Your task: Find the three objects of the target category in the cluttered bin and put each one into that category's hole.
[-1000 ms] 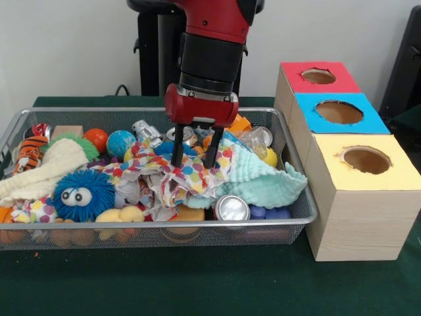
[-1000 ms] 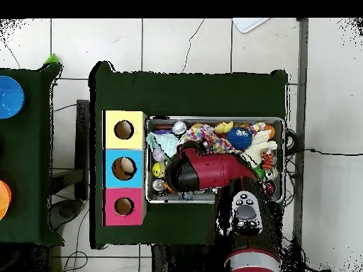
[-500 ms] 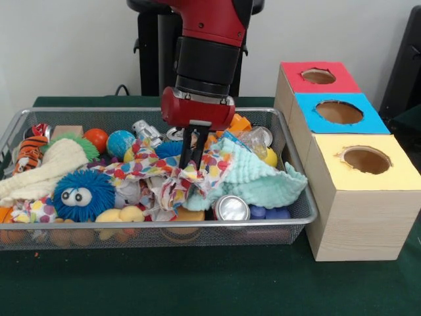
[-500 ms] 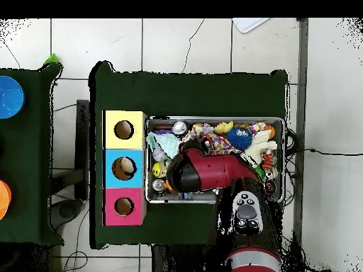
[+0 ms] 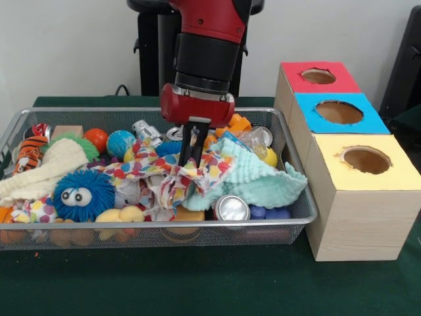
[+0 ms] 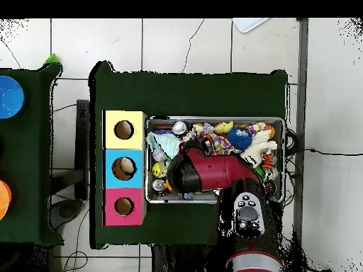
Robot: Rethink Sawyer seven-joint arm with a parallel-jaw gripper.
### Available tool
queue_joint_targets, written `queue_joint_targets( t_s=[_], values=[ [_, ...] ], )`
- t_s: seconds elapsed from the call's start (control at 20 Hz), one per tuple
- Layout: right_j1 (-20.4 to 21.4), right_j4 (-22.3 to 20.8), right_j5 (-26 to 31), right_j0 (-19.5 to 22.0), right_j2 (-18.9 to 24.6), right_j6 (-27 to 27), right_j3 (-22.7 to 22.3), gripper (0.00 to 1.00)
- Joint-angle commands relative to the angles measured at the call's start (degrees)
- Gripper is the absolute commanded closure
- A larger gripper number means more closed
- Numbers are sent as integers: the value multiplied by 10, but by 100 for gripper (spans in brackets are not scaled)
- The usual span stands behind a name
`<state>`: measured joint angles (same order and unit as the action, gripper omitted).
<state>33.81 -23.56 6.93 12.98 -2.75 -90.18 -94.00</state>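
The wire bin (image 5: 299, 204) fills the frame's lower left, still crowded, so the sorting looks barely begun. The three-holed box (image 5: 342, 141) stands at right. At centre the gripper (image 5: 191, 158) has its fingers narrowed, pinching the polka-dot cloth (image 5: 174, 178), a crumpled, multicoloured rag bunched upward.

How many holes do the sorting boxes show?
3, one atop each box: red hole farthest from the camera, blue hole in the middle, yellow hole nearest. None seems hidden.
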Motion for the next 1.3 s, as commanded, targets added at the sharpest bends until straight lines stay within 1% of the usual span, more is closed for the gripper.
queue_joint_targets(
  t_s=[0.05,0.2,0.3,0.4,0.65,0.95,1.3],
  values=[
    [57,48,87,20,72,-72,-67,100],
    [100,85,128,8,76,-88,-95,100],
    [115,107,148,0,76,-97,-105,100],
    [123,125,164,-8,73,-100,-105,100],
    [138,158,178,-31,61,-112,-111,100],
    [156,183,204,-70,30,-122,-107,100],
    [165,209,221,-95,14,-129,-105,100]
  ],
)
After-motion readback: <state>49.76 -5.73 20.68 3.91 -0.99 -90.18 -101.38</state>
